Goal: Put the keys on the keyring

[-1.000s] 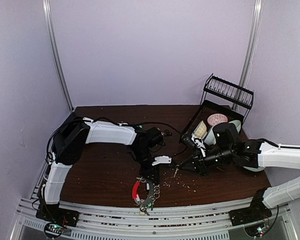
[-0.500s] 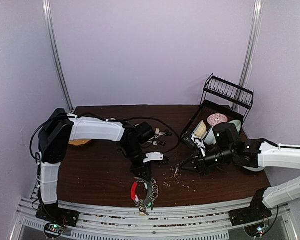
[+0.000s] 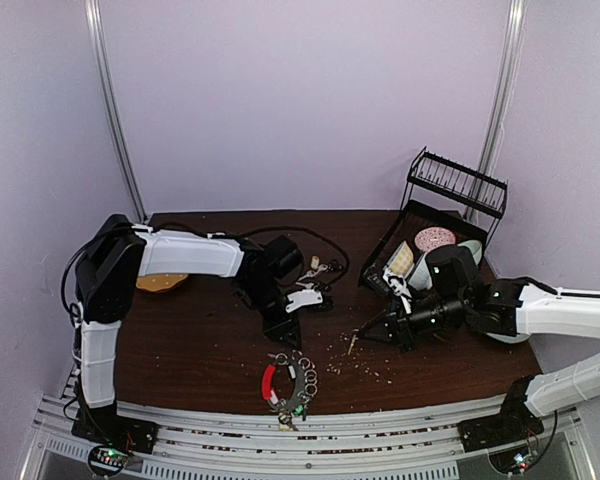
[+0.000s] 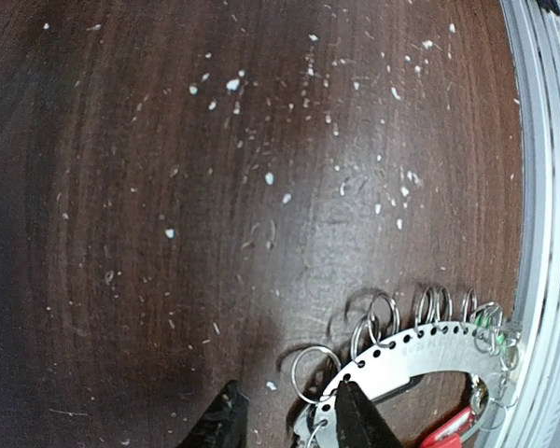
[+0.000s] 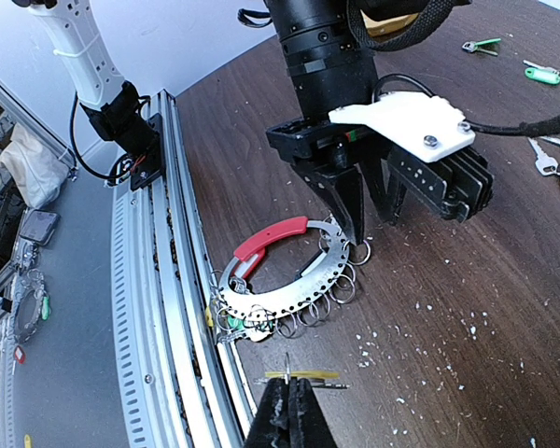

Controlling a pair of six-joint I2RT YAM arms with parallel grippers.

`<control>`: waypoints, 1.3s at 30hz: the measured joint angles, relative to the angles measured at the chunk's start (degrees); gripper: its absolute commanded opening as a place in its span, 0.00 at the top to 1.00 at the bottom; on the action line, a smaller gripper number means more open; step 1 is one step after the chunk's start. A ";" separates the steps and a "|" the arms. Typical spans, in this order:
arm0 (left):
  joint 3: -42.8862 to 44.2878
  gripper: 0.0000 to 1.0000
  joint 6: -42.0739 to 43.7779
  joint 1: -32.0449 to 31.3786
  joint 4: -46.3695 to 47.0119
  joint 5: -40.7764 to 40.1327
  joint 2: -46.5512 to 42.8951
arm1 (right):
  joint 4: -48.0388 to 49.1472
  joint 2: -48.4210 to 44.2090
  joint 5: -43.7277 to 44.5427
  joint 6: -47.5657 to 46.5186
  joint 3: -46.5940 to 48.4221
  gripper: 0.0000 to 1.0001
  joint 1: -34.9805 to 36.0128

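Left gripper point(image 3: 283, 333) hangs tip-down over the dark brown wooden table point(image 3: 190, 350), its two black fingers point(image 4: 229, 422) parted with nothing between them, directly behind the large keyring point(image 3: 285, 386), a loop made of a red plastic arc and a silver perforated metal band hung with small wire rings. In the left wrist view the band of the keyring point(image 4: 420, 341) curves past one fingertip, and whether that tip touches it cannot be told. From the right wrist view the left gripper point(image 5: 373, 210) points down at the far end of the keyring point(image 5: 294, 280), which lies flat at the table's near edge, just beside the silver slotted aluminium rails point(image 3: 380, 425). Right gripper point(image 3: 361, 335) is closed, its fingers point(image 5: 289, 415) pinching a small silver key with a yellow tag point(image 5: 299, 375), held low over the table to the right of the keyring and apart from it. More loose keys, two with green plastic tags point(image 5: 485, 44), lie farther back on the table behind the left arm. Fine white crumbs point(image 4: 233, 84) are scattered over the wood. At the back right corner stands a black wire dish rack point(image 3: 450, 185) holding a pink-patterned bowl point(image 3: 435, 239)
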 measured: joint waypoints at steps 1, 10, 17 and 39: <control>0.61 0.66 -1.27 0.02 -0.26 0.28 0.35 | -0.02 0.00 0.00 0.00 0.00 1.00 0.00; 1.07 0.69 -12.70 0.59 -1.38 3.50 0.61 | -0.02 0.00 0.00 0.00 0.00 1.00 0.00; 0.87 0.69 -16.44 0.22 -1.01 4.57 1.49 | 0.00 0.00 0.00 0.02 0.00 1.00 0.00; 0.44 1.00 -14.69 -1.68 -1.86 4.44 3.67 | 0.00 -0.04 0.02 0.02 0.00 1.00 0.00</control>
